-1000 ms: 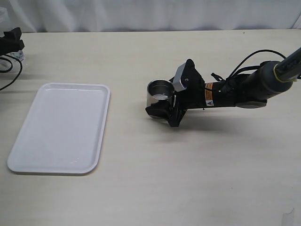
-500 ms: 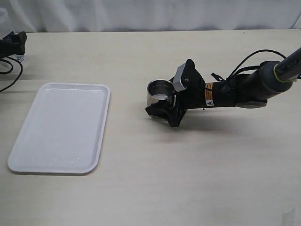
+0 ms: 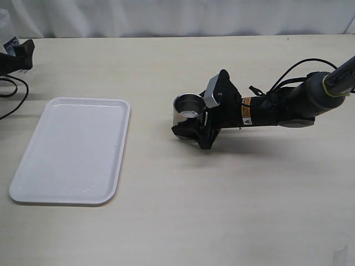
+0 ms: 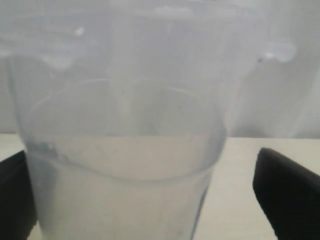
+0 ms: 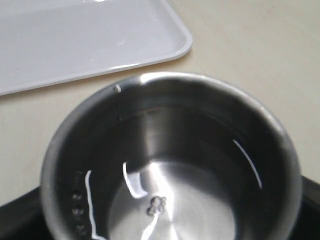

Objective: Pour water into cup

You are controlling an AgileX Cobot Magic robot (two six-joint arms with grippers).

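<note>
Cup point(image 3: 188, 109) unmoved, clamped in right pincer point(image 3: 189, 119); left pincer point(image 4: 150, 200) shifted slightly, spread wide around container point(image 4: 125, 125)

I am looking across a wide table point(image 3: 222, 210) whose pale cream, matte top is filling nearly the whole exterior view. Along its far edge a white curtain point(image 3: 177, 16) is hanging in soft vertical folds and running the full width of the scene. Even, diffuse light is washing over the surface and leaving only faint, soft-edged shadows. A tiny dark speck point(image 3: 287, 38) is sitting on the table close to the curtain. In the left wrist view I am seeing the curtain point(image 4: 300, 85) glowing bright white beyond the table point(image 4: 235, 165), and the right wrist view is showing more of the bare cream table point(image 5: 250, 40).
</note>
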